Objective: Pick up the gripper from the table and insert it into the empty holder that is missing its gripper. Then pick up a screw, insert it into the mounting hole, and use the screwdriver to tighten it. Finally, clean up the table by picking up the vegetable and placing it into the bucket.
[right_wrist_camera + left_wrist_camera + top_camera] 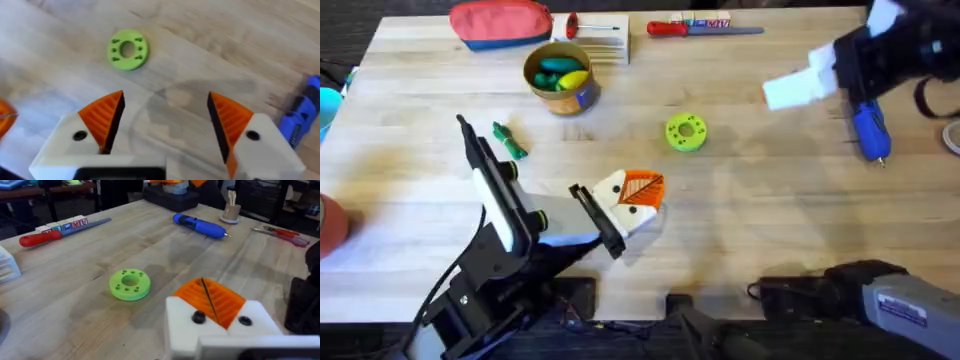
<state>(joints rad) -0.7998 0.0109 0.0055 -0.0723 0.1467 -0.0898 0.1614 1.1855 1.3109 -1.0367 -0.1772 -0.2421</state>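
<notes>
Wide-spread right end effector (165, 125) views the green ring on wood; overhead adds the vegetable (509, 140); left end effector (212, 300) pinched together.

I see the vegetable (509, 140) lying on the surface (750, 230) beside my left arm, near the bucket (560, 79).

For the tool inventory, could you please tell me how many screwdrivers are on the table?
2. The blue screwdriver lies at the table's right side, beside the right arm. A slim red-handled screwdriver lies along the far edge, right of the red pouch. Others may be hidden.
</notes>
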